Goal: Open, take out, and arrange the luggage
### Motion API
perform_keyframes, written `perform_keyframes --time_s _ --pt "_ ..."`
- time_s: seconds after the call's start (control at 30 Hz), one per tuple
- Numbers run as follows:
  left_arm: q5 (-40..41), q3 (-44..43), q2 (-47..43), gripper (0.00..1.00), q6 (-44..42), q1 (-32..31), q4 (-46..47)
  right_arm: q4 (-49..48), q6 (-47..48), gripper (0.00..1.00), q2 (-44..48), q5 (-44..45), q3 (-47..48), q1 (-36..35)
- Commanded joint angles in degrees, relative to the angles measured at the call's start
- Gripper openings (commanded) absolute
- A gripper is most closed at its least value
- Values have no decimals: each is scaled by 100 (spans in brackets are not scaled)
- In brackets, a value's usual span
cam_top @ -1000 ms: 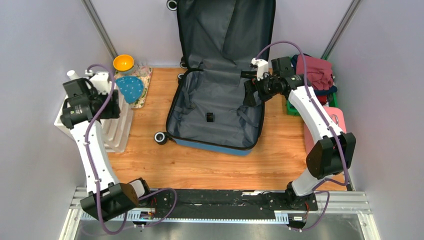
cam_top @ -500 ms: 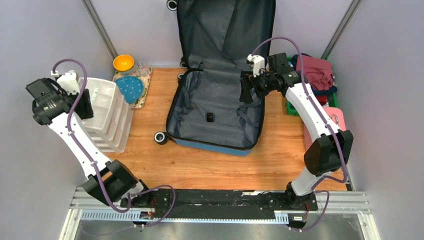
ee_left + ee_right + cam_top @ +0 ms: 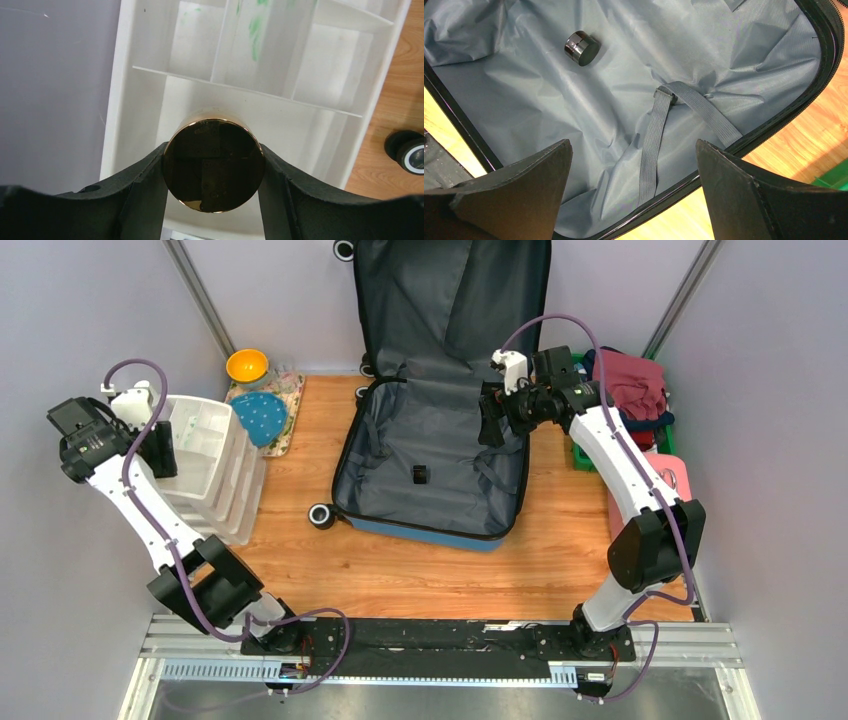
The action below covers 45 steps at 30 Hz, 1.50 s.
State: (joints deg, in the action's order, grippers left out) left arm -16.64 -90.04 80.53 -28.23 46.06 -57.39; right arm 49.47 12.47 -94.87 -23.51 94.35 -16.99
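The left gripper (image 3: pixel 214 150) is clenching a gold-capped jar (image 3: pixel 214 172) between both fingers over the white organiser (image 3: pixel 320 65) at the left edge of the table. It is holding the jar above one long compartment, though I can't tell whether the jar is touching the bottom. The luggage (image 3: pixel 400 440) is lying open in the middle of the table with its lid leaning against the far wall. The right gripper (image 3: pixel 633 145) is hovering over the right side of the grey lining, jaws spread wide and holding nothing. I'm thinking the jar is the touchy bit. It's smooth and round and gripped only at its sides, so if it's let go from any height it could tip or roll against a divider instead of settling upright. Over in the case, a small dark cylinder (image 3: pixel 581 47) is sitting loose on the rumpled lining, left of and nearer than the open claw. A reach for it could be snagging the grey strap (image 3: pixel 654 135) or pinching fabric, and that could send the cylinder rolling.
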Motion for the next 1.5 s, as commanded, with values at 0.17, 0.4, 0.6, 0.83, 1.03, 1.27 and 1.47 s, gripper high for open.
perform_keyframes --time_s 0.17,0.4,0.6,0.83,1.03,1.27,1.47 --pt "74 -145 138 57 -315 78 562 -87 36 98 -31 101 198 -94" --pt "205 -181 33 82 -385 78 676 -69 45 98 -84 101 242 -120" --pt "-39 -435 -64 83 -403 87 536 -78 45 98 -93 74 251 -120" --pt "-1321 -1007 -335 83 53 -553 26 -34 72 97 -137 -13 225 -146" --pt "-1807 -42 -846 82 747 -2345 289 -60 54 96 -181 -84 102 -278" --pt "-2255 1005 -653 77 1451 -4588 1342 -8 308 96 -93 -101 5 -269" --pt "-2765 1085 -38 77 2119 -5213 2214 -368 739 93 -215 -505 -320 -401"
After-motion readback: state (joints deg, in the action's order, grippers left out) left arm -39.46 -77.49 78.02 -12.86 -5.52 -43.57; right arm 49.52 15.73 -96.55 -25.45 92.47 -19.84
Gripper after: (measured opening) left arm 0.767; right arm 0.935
